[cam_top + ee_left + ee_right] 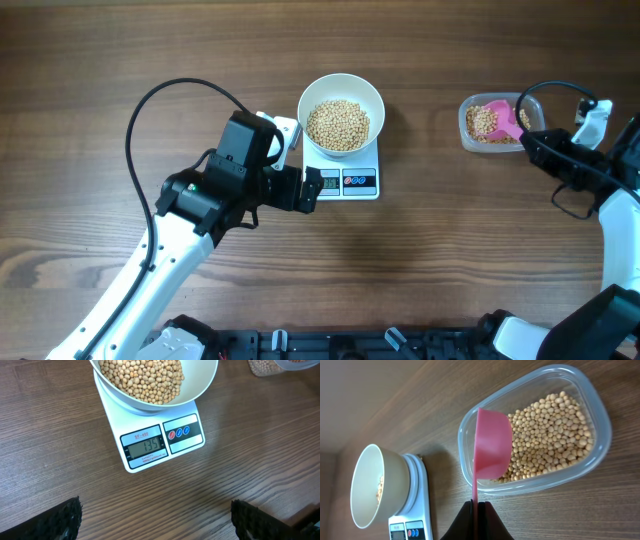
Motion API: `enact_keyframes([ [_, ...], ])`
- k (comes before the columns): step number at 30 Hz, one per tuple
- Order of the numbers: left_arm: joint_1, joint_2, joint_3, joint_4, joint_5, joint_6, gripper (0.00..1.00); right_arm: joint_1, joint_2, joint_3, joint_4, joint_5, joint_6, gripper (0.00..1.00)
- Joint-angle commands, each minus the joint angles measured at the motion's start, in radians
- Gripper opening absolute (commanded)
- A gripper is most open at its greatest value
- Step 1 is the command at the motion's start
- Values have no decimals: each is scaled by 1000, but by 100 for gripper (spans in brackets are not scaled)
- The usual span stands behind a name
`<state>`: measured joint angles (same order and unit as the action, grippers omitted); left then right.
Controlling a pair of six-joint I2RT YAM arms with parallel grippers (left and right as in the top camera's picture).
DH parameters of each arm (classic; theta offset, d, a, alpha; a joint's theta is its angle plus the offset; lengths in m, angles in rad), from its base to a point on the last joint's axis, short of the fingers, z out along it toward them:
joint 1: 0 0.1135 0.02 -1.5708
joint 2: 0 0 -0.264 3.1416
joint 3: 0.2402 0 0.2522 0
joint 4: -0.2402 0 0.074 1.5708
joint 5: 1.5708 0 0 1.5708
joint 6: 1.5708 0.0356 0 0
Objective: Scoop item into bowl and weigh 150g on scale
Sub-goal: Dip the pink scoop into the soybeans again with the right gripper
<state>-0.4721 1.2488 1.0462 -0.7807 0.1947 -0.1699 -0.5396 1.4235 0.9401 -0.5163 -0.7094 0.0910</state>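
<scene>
Closest to me, my left claw [157,525] stands released, its two black ribbed fingers [60,520] spread wide at the bottom edge of the left wrist view, with bare brown wooden table [50,435] between them and nothing in them. Just ahead of it sits the small white square digital scale [150,445], its grey display showing 135 beside a dark panel with a red and two blue buttons. On the scale rests the round white bowl [200,390], holding a heap of small round tan beans [142,380]; from overhead the claw [312,190] lies near the scale's front left corner, apart from the bowl [305,100]. Well off to the right, my right claw [476,510] is clenched on the thin handle of a pink plastic scoop [492,445]. The scoop's cup hangs inside a clear rounded-rectangle plastic tub [600,405], turned on its side over more beans [550,435]; I cannot tell whether it carries any.
</scene>
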Motion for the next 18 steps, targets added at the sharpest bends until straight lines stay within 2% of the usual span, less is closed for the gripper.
enact_keyframes([
  [1,-3,-9,1,2,5,16,100,-37,11,0,6,-39,80,4],
  [6,-3,-9,1,2,5,16,100,-116,11,0,6,-102,152,4],
  [11,-3,-9,1,2,5,16,100,-152,11,0,6,-345,152,4],
  [18,-3,-9,1,2,5,16,100,-151,11,0,6,-554,156,4],
])
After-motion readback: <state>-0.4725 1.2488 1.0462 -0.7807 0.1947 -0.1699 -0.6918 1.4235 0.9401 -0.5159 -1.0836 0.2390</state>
